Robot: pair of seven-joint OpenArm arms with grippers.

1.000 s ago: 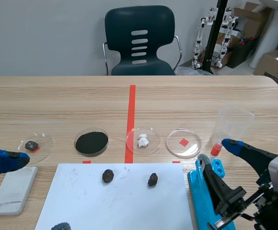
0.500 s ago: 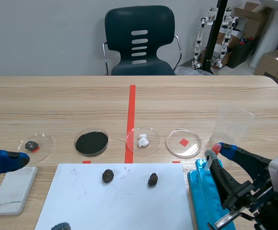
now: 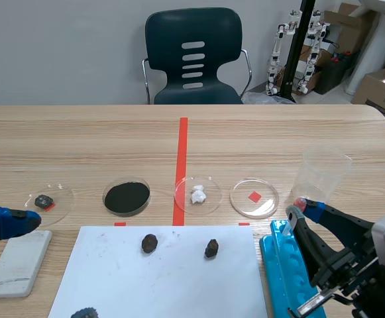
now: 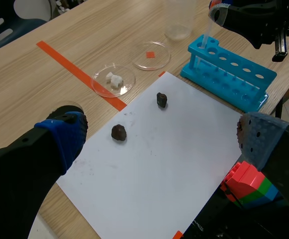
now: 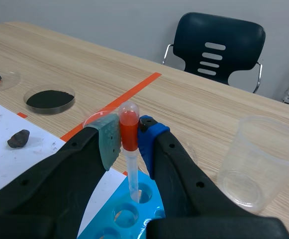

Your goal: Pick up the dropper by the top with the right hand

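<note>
Note the dropper (image 5: 130, 124): red bulb, clear stem. The rack (image 3: 278, 278) is bright blue. The right gripper (image 5: 129, 140) is black. One of its pads (image 5: 109, 142) is grey-green, the other blue. The paper sheet (image 3: 172, 278) is white with faint dark smudges.

Wood-grain table (image 3: 278, 132); clear plastic dropper (image 5: 130, 124), cup (image 5: 256, 159); glossy plastic rack (image 3: 278, 278).

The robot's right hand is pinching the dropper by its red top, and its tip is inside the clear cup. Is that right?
Not quite. The right gripper does pinch the dropper by its red top, but the tip stands in a hole of the blue rack, not in the clear cup beside it. The right wrist view shows this.
</note>
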